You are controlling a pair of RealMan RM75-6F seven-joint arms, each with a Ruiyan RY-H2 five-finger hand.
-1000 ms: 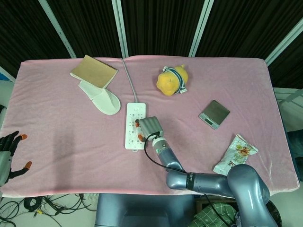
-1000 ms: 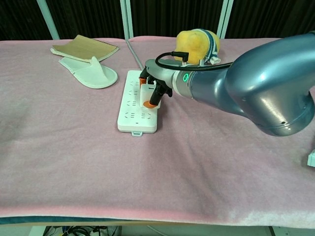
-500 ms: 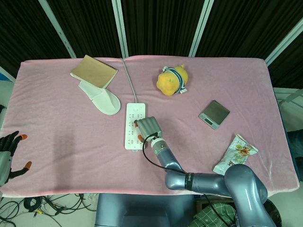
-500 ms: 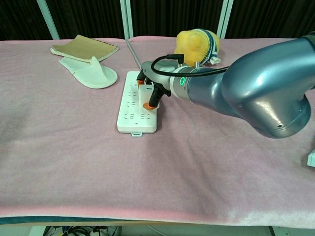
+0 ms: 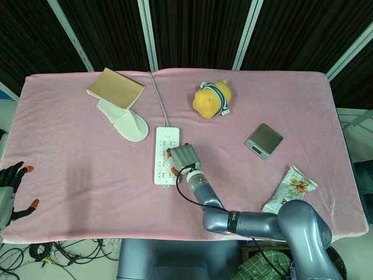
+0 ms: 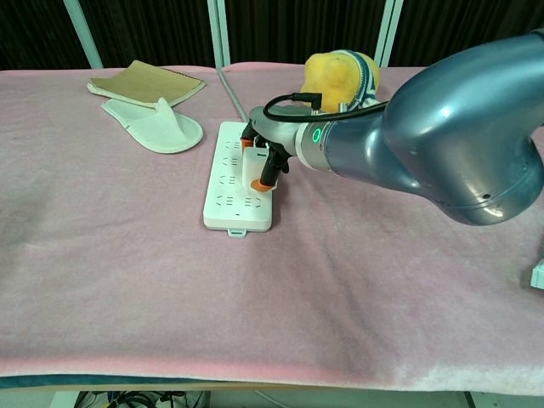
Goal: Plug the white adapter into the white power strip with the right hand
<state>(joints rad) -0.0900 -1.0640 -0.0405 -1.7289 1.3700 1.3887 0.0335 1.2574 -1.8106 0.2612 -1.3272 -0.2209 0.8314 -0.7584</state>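
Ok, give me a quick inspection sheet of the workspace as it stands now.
Surface: pink cloth covering the table.
Job's things: white power strip lies flat; white adapter held over its right side, seating not discernible.
Clutter: notebook, white slipper, yellow plush toy, small scale, snack packet.
Hands: right hand grips the adapter; left hand above the table's left end, fingers apart, holding nothing.
Cables: strip's cord runs to the far edge; loose cables on the floor.
Surroundings: dark curtains behind.
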